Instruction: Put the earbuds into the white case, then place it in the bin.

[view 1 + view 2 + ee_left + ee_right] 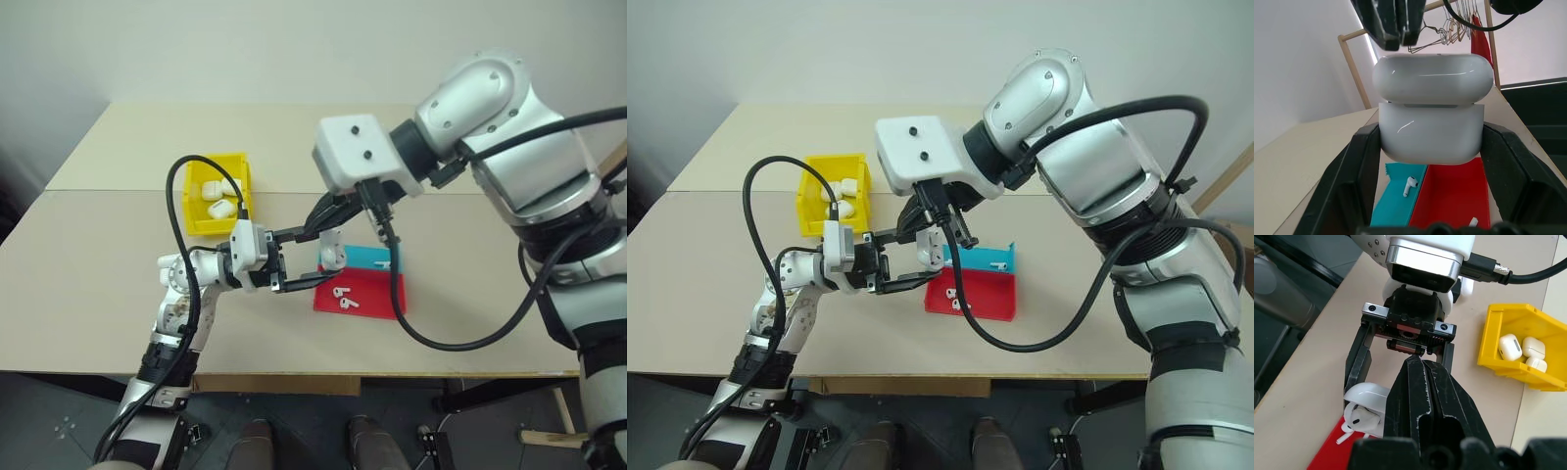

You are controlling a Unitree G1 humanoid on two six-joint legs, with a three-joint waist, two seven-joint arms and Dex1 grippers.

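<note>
Held over the red tray (367,294), white case (1430,120) sits gripped in the left pincer (294,262), lid up, 2 earbuds (1362,419) inside. Right pincer (1422,377) hovers closed, empty. Remaining: shut the lid, then yellow bin (196,201).

The white case (1430,122) is glossy and rounded, its hinged lid tipped open, held upright off the table between the left tool's (294,262) two black fingers, one on each side. Two earbuds (1362,419) already sit in its open mouth. Two more white earbuds (344,297) lie side by side in the red tray below, and another (1410,185) rests in the blue tray. The bin (196,215), bright yellow with upright walls, stands at about ten o'clock from the case and holds several closed white cases.
</note>
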